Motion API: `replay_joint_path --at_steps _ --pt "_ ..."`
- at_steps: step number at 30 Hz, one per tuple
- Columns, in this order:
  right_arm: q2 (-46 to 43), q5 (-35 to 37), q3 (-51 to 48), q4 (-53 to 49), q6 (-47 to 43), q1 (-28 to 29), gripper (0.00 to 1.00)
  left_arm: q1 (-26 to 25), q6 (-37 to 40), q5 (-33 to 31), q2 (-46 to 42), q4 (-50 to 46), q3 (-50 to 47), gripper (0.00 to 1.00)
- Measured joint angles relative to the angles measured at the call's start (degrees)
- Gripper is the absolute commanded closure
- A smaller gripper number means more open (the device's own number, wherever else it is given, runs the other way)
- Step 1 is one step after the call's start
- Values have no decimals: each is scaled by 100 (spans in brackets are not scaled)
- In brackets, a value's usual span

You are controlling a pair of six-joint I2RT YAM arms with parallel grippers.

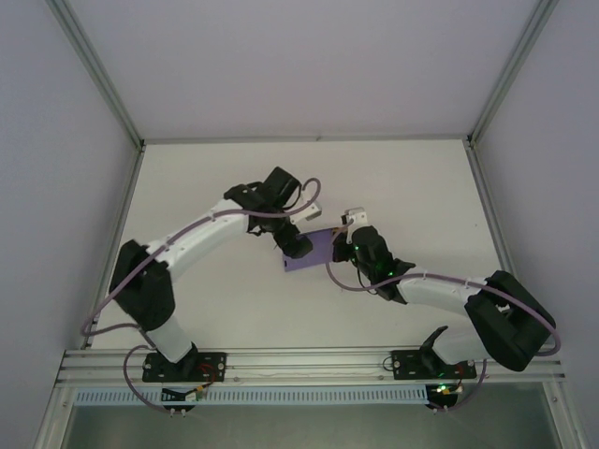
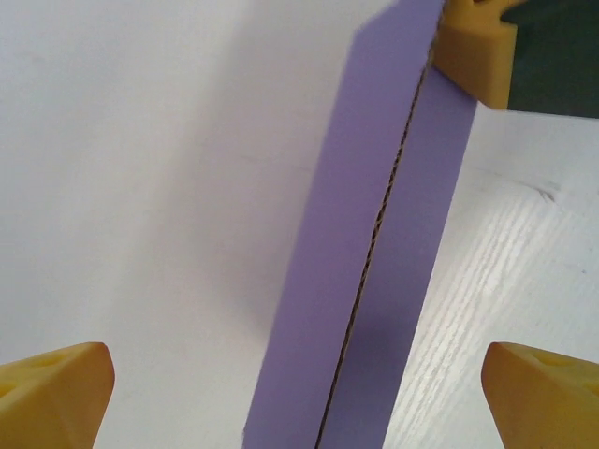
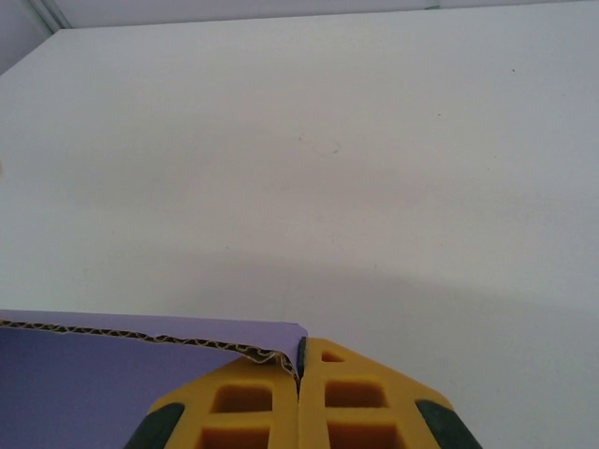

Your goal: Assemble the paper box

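While right tool [image 3: 299, 355] pinches paper box [image 2: 342, 281] corner, left tool [image 2: 299, 382] gapes — seemingly astride it.

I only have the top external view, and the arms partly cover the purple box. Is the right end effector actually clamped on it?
Observer: Yes. The right wrist view shows the right end effector shut on a corner of the lavender-purple corrugated card box.
Operator: And the other arm?
Observer: The left end effector is open, its yellow fingers wide on either side of the box, not touching it.
Operator: Is the box closed up?
Observer: Cannot say; the left wrist view shows a raw corrugated edge running lengthwise between two purple panels.
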Motion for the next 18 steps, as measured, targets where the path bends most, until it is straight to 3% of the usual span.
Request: replay_joint_path --at_steps 5,12,18 --pt "0 299 177 -361 101 162 98 0 -1032 -901 -774 234 -588 32" --pt "0 428 275 -566 140 225 98 0 -1971 -876 -1478 295 -1556 55" --pt "0 448 326 -664 140 254 97 0 -2341 -678 -1314 468 -1550 70"
